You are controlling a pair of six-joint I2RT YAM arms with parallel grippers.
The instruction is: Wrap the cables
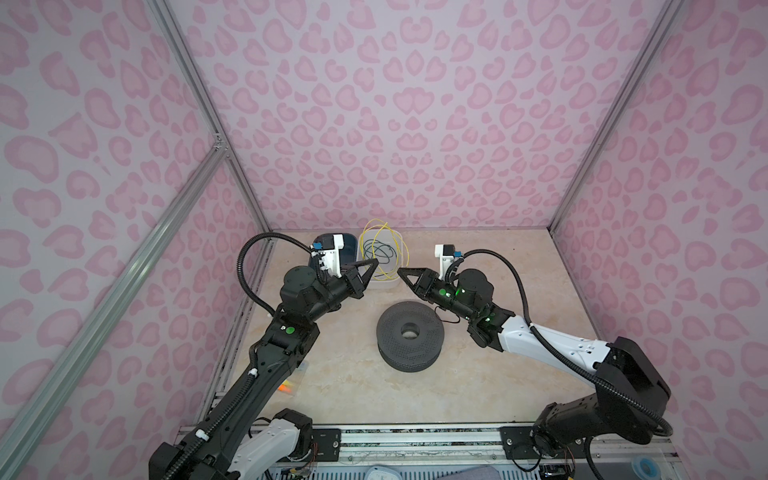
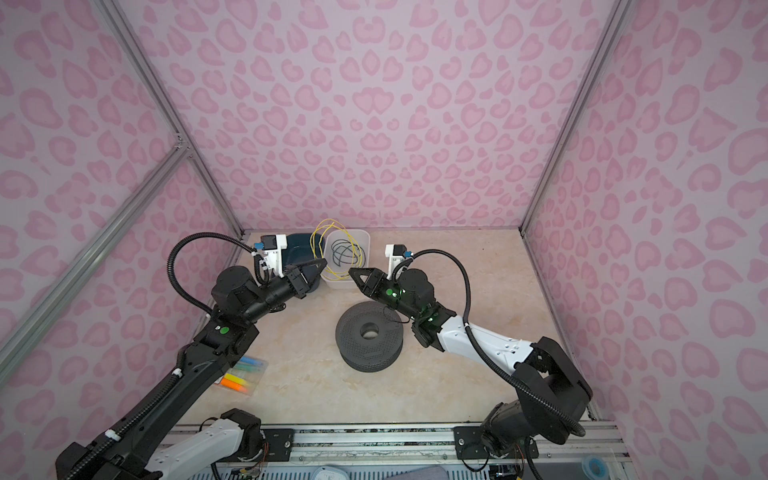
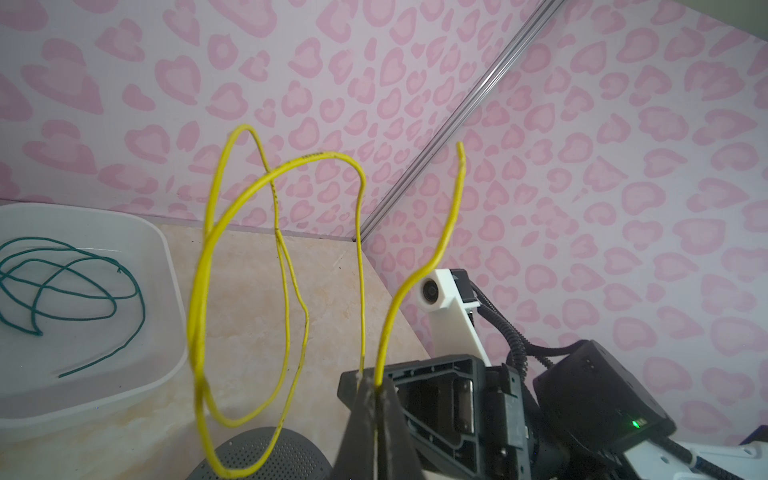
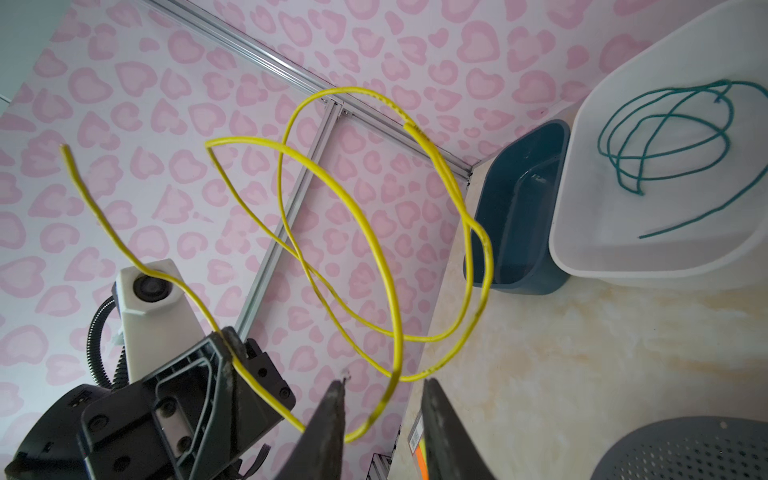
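left end effector (image 3: 374,386) pinches the yellow cable (image 3: 208,257). right end effector (image 4: 385,388) is spread around one strand; close gently there.

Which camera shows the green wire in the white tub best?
The left wrist view: the dark green cable lies large and sharp in the white tub, loops and free end plain. The right wrist view shows it well too, but cuts more off at the frame edge. In both top views it is only tiny dark loops.
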